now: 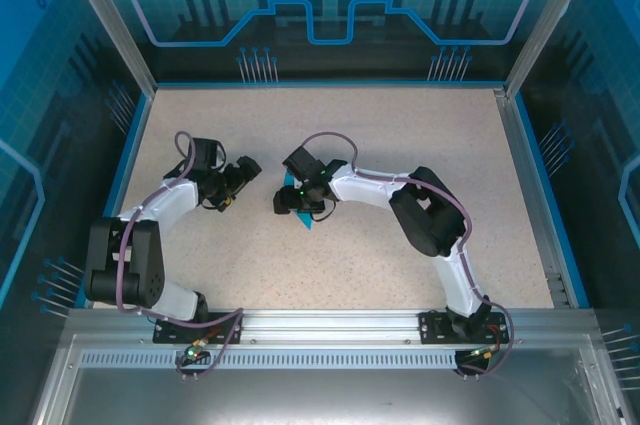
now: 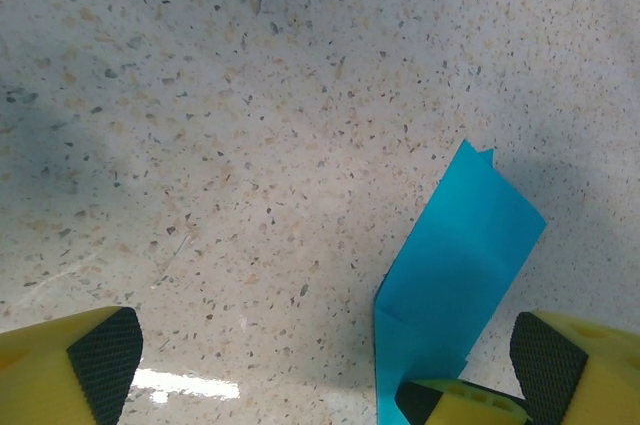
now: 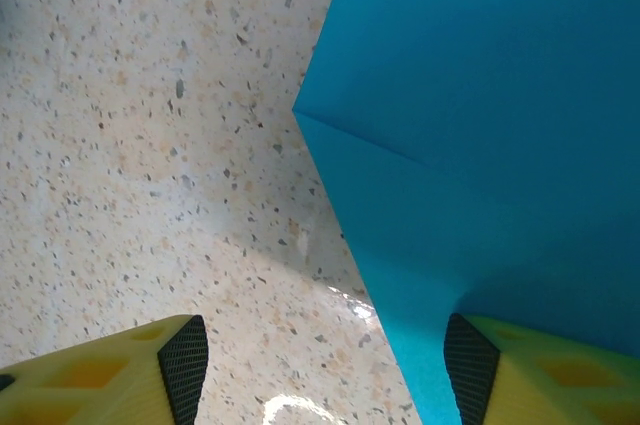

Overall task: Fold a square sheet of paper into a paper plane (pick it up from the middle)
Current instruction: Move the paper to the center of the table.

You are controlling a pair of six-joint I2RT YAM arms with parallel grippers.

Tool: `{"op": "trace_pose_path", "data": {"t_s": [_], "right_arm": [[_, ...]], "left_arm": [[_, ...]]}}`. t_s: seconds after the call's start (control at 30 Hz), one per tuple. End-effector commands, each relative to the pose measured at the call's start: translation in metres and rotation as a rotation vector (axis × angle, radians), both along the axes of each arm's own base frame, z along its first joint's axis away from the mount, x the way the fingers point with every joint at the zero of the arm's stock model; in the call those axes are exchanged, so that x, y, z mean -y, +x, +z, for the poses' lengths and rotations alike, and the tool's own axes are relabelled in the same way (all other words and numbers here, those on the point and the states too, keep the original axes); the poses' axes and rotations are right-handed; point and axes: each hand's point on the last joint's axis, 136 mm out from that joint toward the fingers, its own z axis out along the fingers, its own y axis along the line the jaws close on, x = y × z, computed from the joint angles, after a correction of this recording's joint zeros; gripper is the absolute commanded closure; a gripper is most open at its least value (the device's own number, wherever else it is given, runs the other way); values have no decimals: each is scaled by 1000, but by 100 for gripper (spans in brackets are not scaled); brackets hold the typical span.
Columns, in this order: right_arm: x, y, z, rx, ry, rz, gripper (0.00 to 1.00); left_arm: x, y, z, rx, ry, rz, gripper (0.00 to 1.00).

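Several folds are in the paper sheet (image 2: 460,265), a narrow creased strip near the middle of the counter (image 1: 400,135), not yet a finished dart; my left hand (image 2: 325,370) gapes empty beside it, my right hand (image 3: 328,365) is part-open with one finger at its edge, no pinch visible.

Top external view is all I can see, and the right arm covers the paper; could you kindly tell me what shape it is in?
Observer: From the left wrist, the folded blue paper is a narrow strip lying on the table, with a small point at its far end.
Operator: Thank you; are the right jaws closed on it?
Observer: No, they stand apart: one pad sits at the paper's edge, the other over bare table.
Operator: And the left jaws?
Observer: Wide open, holding nothing.
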Motion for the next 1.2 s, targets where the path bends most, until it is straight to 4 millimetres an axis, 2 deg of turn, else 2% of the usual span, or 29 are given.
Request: {"op": "trace_pose_path", "data": {"t_s": [0.0,0.13,0.2,0.3,0.33,0.57,0.67,0.9,1.17], "right_arm": [[29,-21,-14,-30,-98,87,33],[63,-41,-21,2,-170,248,33],[87,-50,-25,-4,-202,291,33],[111,-51,-22,0,-196,292,33],[113,-50,-17,14,-188,291,33],[101,-32,44,152,-44,157,30],[104,-26,57,185,1,43,29],[100,-21,46,145,114,-115,31],[89,-13,30,92,157,-111,34]], "left_arm": [[3,-2,2,8,-34,-11,2],[6,-1,4,18,-46,-29,2],[9,1,7,29,-60,-41,2],[13,2,7,39,-77,-52,2],[14,2,7,39,-80,-54,2],[29,2,8,48,-102,-100,2],[40,1,10,61,-108,-134,1],[63,-2,11,85,-142,-179,2],[80,-6,12,83,-154,-219,2]]}}
